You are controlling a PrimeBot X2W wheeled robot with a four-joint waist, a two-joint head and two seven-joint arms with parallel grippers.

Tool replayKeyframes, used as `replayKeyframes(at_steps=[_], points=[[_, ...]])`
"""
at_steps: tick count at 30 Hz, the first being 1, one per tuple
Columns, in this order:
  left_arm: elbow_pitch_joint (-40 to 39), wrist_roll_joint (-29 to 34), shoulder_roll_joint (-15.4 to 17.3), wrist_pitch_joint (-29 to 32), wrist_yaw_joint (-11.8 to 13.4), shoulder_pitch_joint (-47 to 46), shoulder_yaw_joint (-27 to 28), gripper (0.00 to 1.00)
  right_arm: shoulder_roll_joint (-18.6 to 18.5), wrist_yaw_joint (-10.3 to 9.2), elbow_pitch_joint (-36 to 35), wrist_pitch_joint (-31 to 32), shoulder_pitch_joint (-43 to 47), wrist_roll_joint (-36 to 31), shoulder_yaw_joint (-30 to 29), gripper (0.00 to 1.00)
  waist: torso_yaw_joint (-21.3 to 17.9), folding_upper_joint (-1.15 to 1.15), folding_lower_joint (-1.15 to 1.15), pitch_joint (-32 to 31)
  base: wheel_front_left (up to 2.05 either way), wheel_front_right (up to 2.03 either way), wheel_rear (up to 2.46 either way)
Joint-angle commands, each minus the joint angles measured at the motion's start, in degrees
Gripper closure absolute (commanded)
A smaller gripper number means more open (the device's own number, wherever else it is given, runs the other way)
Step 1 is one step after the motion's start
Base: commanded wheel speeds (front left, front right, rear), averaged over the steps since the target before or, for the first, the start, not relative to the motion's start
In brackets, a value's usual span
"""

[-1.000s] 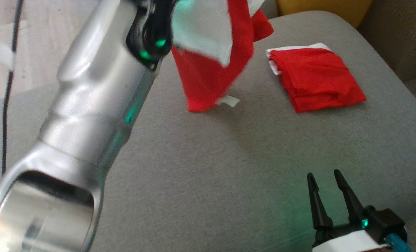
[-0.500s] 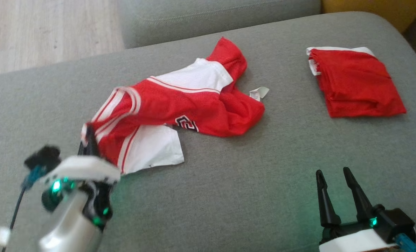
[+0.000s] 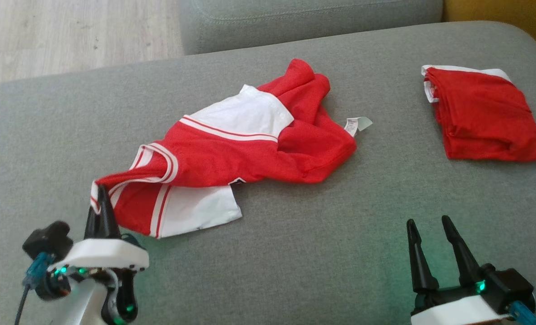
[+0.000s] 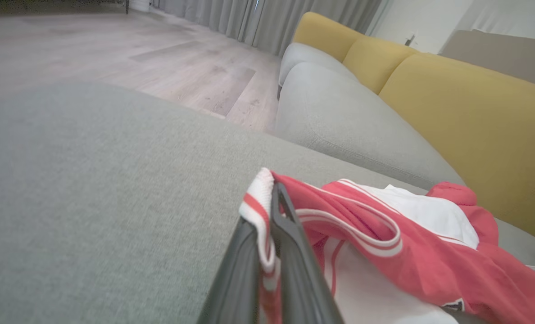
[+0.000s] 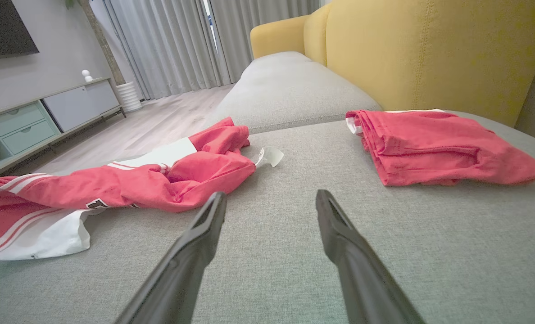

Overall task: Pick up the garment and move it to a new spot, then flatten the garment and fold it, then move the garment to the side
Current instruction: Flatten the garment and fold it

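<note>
A red and white garment (image 3: 232, 153) lies crumpled across the middle of the grey sofa seat (image 3: 295, 253), its white label sticking out at the far right. My left gripper (image 3: 100, 201) is at the lower left, shut on the garment's striped white hem, which shows pinched between the dark fingers in the left wrist view (image 4: 267, 211). The garment (image 4: 407, 252) trails away to the right there. My right gripper (image 3: 426, 225) stands open at the lower right, over bare cushion. Its two fingers (image 5: 335, 225) are spread wide with nothing between them, and the garment (image 5: 128, 189) lies to their left.
A second red garment (image 3: 484, 117), folded, rests at the far right of the seat (image 5: 434, 148). Yellow back cushions (image 5: 429, 54) rise behind it. Another grey cushion (image 3: 295, 18) adjoins at the back, with wood floor (image 3: 69, 36) beyond the left edge.
One second ago my left arm held the garment high in the air. It has since come down to the lower left, laying the garment out over the seat. The camera also shifted.
</note>
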Motion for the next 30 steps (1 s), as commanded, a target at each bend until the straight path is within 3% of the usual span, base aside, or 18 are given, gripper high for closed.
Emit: replayKeyframes(at_steps=[1, 5, 7, 10, 12, 13, 14, 15, 20, 24, 26, 28, 30], points=[[-2.69, 2.51, 1.14, -0.70, -0.11, -2.43, 2.91, 1.00, -0.36, -0.04, -1.64, -0.37, -1.98, -0.23, 1.34, 0.00, 0.21, 0.00, 0.00, 0.17, 0.00, 0.00, 0.00], [-3.86, 7.04, 0.69, -0.70, -0.81, -4.12, 3.30, 1.00, -0.35, -0.04, -1.66, -0.37, -2.44, -0.15, 1.51, 0.00, 0.65, 0.00, 0.00, 0.74, 0.00, 0.00, 0.00], [-3.30, 9.91, 0.77, -0.70, -1.12, -5.60, 3.66, 0.79, -0.35, -0.04, -1.58, -0.37, -2.69, -0.13, 1.76, 0.00, 0.75, 0.00, 0.00, 1.08, 0.00, 0.00, 0.00], [-1.63, 13.97, 0.64, -0.70, -1.99, -8.17, 4.83, 0.89, -0.35, -0.04, -1.55, -0.37, -3.04, -0.07, 1.81, 0.00, 0.98, 0.00, 0.00, 1.67, 0.00, 0.00, 0.00], [-0.35, 16.34, 0.22, -0.71, -2.84, -9.71, 6.35, 0.84, -0.34, -0.04, -1.37, -0.37, -3.17, -0.02, 2.02, 0.00, 1.11, 0.00, 0.00, 1.97, 0.00, 0.00, 0.00], [0.72, 17.71, 0.02, -0.71, -2.81, -10.20, 7.00, 0.62, -0.34, -0.04, -1.23, -0.37, -3.28, -0.01, 2.19, 0.00, 1.13, 0.00, 0.00, 2.06, 0.00, 0.00, 0.00], [1.71, 19.21, -0.18, -0.71, -2.62, -10.61, 7.50, 0.18, -0.34, -0.04, -1.12, -0.37, -3.39, -0.02, 2.34, 0.00, 1.11, 0.00, 0.00, 2.12, 0.00, 0.00, 0.00], [2.31, 20.62, -0.49, -0.71, -2.19, -10.93, 8.21, 0.00, -0.35, -0.04, -1.04, -0.37, -3.51, 0.00, 2.51, 0.00, 1.01, 0.00, 0.00, 2.13, 0.00, 0.00, 0.00], [1.67, 28.76, -2.18, -0.71, 0.97, -8.53, 9.51, 0.00, -0.49, -0.04, -1.02, -0.37, -3.65, 0.02, 2.08, 0.00, 0.85, 0.00, 0.00, 1.75, 0.00, 0.00, 0.00], [-3.17, 35.48, -3.75, -0.71, 2.12, -3.59, 6.82, 0.00, -0.48, -0.04, -1.14, -0.37, -3.06, -0.07, 1.58, 0.00, 1.53, 0.00, 0.00, 1.43, 0.00, 0.00, 0.00], [-5.23, 37.61, -5.01, -0.71, 1.25, -0.79, 4.26, 0.00, -0.46, -0.04, -1.13, -0.37, -2.77, 0.03, 1.65, 0.00, 1.96, 0.00, 0.00, 1.35, 0.00, 0.00, 0.00], [-5.72, 40.21, -6.54, -0.71, -2.11, 2.29, -1.48, 0.00, -0.43, -0.04, -1.23, -0.37, -2.75, 0.21, 1.78, 0.00, 2.69, 0.00, 0.00, 1.61, 0.00, 0.00, 0.00], [-4.13, 41.30, -7.42, -0.71, -3.83, 2.98, -4.67, 0.00, -0.42, -0.04, -1.22, -0.37, -2.97, 0.31, 2.17, 0.00, 3.01, 0.00, 0.00, 1.81, 0.00, 0.00, 0.00]])
